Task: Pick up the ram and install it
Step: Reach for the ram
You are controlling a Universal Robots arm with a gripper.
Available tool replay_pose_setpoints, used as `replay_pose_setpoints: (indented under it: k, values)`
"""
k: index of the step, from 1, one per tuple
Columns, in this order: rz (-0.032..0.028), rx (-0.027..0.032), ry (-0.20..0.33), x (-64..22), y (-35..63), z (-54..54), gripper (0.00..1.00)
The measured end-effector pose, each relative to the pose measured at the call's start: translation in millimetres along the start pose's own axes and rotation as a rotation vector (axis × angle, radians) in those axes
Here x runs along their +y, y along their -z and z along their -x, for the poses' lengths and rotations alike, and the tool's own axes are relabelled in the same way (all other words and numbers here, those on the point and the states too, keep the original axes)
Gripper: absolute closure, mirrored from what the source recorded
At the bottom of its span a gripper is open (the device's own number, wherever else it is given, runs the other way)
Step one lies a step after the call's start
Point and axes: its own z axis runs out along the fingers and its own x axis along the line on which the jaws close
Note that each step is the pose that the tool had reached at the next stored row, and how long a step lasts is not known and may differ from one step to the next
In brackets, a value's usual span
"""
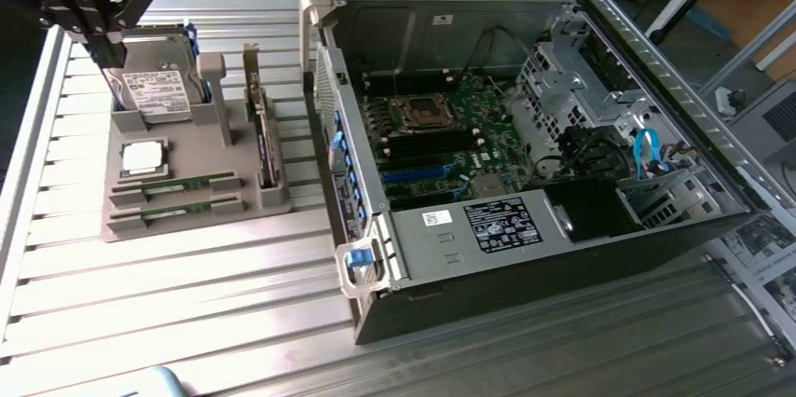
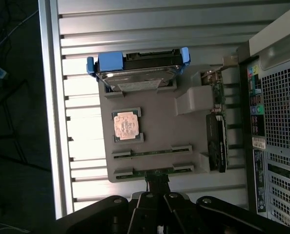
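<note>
Two ram sticks, thin green boards, stand on edge in slots at the near end of a grey holder tray point(image 1: 186, 150). One ram stick point(image 1: 174, 185) point(image 2: 152, 152) sits beside the other point(image 1: 174, 213) point(image 2: 152, 171). My gripper point(image 1: 110, 50) hangs high over the tray's near end, above the ram sticks. It is shut with nothing between its dark fingers. In the wrist view the gripper point(image 2: 157, 183) points down near the outer ram stick, well above it.
The tray also holds a silver CPU point(image 1: 141, 157) point(image 2: 126, 125) and a dark expansion card point(image 1: 261, 150) point(image 2: 217, 141). At the exterior view's right lies an open computer case point(image 1: 373, 257), its motherboard point(image 1: 460, 150) showing black memory slots point(image 1: 430, 143). Everything rests on a ribbed metal table point(image 1: 174, 313).
</note>
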Motion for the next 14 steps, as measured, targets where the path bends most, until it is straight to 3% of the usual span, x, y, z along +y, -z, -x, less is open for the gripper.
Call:
replay_pose_setpoints:
  k: [14]
  values:
    - [-0.0002, 0.0000, 0.000, -2.6, -0.8, 2.0, 0.89]
